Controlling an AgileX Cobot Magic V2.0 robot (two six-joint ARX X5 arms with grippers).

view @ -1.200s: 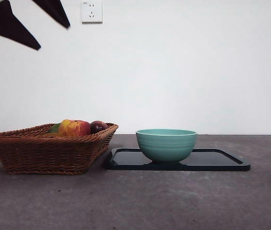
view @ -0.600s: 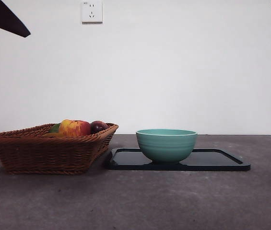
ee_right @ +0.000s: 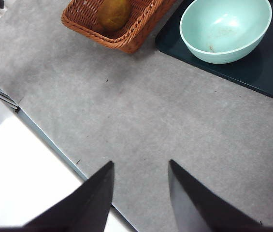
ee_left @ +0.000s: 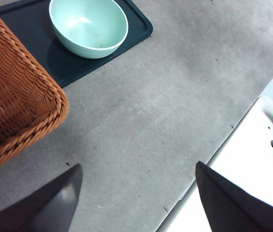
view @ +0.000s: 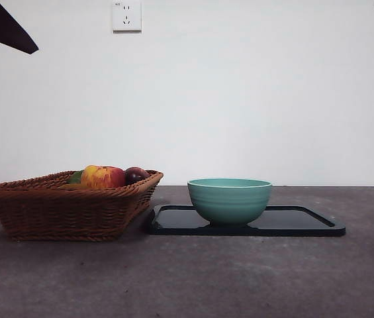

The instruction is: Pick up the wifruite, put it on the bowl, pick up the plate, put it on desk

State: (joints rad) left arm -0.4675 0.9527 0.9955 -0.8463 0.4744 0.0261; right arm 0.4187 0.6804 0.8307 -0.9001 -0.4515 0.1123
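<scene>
Your wifruite (ee_right: 113, 13) sits in the wicker basket (view: 67, 205), brown-tan, near one corner in the right wrist view; the front view shows only a sliver of it. In that basket you can also see a red-yellow apple (view: 102, 177), a dark purple fruit (view: 136, 175) right of it and a bit of green (view: 75, 177) on its left. Basket is at the left of the desk (view: 239, 278). Just right of it is the teal bowl (view: 230, 199), empty, standing on the dark plate (view: 306, 222), a flat rectangular tray. Left gripper (ee_left: 136, 203): jaws wide apart, holding nothing, above bare desk. Right gripper (ee_right: 140, 193): jaws apart, narrower gap, holding nothing, above the desk's near edge. White wall socket (view: 126, 15) up behind.
</scene>
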